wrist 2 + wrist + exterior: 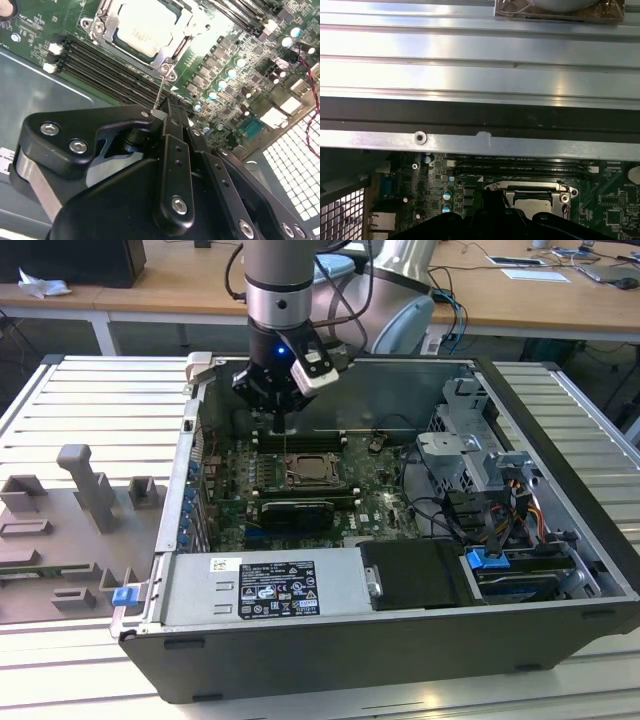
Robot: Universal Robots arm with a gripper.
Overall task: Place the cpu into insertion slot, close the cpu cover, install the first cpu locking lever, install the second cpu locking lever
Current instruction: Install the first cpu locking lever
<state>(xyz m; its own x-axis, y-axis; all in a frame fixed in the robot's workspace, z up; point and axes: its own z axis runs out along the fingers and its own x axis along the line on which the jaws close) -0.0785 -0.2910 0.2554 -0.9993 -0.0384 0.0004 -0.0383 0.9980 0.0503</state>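
One arm, one open computer case [330,660].

Exterior view: gripper [281,428] hangs above the memory slots [300,438] at the green board [375,480] edge, just beside the insertion slot [292,478].

Second wrist view: black fingers [172,150] pinched together on a thin steel-wire locking lever [160,90]. The cpu [145,25], a matte pale square, sits under the silver cpu cover [190,22]. Risk, judged: springy wire slips the smooth pinch, snaps back, misses its hook.

First wrist view: cpu [532,204] near the bright case rim [530,148].

I'm seeing the pale square chip [145,27] lying flat in the socket [107,42] and showing through the window of the silver cover [187,22], which is sitting down over it. One thin lever [160,92] is standing raised.
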